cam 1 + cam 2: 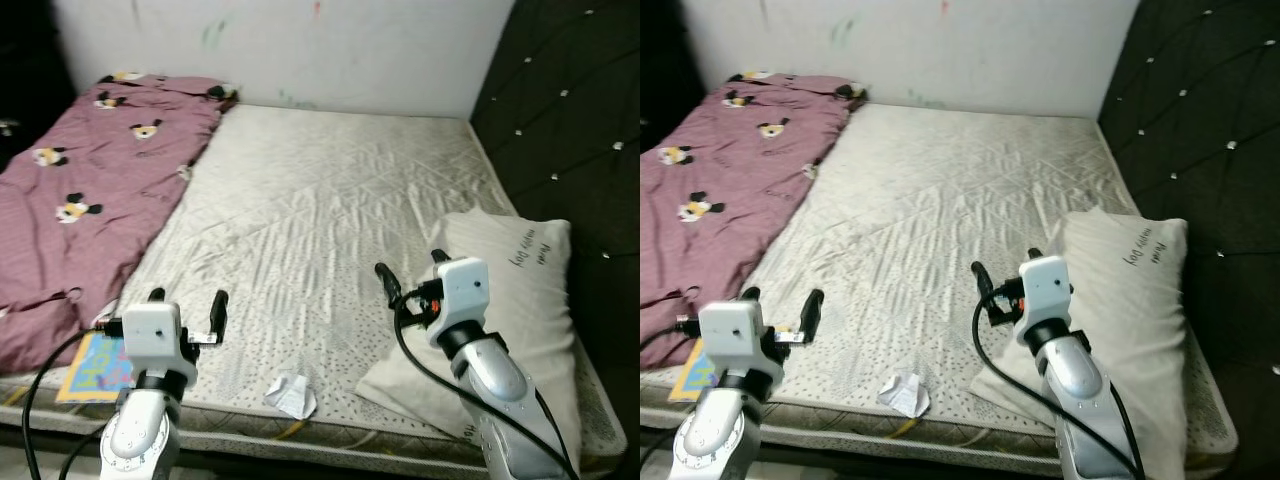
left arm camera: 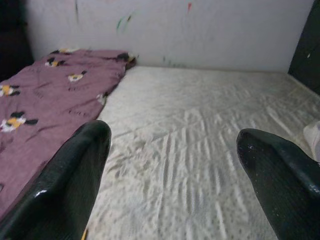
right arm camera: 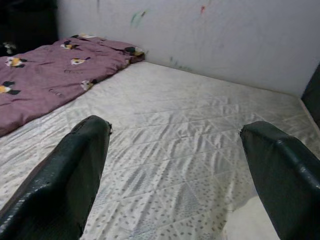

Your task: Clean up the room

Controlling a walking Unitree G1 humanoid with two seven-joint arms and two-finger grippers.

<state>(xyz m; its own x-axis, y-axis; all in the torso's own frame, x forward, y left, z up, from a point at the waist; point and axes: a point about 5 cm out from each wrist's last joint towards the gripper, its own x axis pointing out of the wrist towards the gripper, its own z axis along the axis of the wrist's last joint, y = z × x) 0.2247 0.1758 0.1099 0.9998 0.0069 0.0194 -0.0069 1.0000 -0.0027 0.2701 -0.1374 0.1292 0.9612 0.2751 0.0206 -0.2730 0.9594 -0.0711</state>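
A bare white quilted mattress (image 1: 330, 210) lies before me. A crumpled white paper (image 1: 291, 394) sits near its front edge, between my two arms. A maroon blanket (image 1: 80, 190) with cartoon prints covers the left side. A white pillow (image 1: 520, 300) lies at the right. My left gripper (image 1: 188, 300) hovers open over the front left of the mattress, holding nothing. My right gripper (image 1: 412, 272) is open above the pillow's left edge, also holding nothing. In the wrist views the black fingers (image 2: 65, 180) (image 3: 70, 175) stand wide apart over the mattress.
A colourful book or card (image 1: 95, 365) lies at the front left edge under the blanket's corner. A dark tufted headboard (image 1: 570, 130) rises on the right. A white wall (image 1: 300, 50) with small paint marks stands behind the bed.
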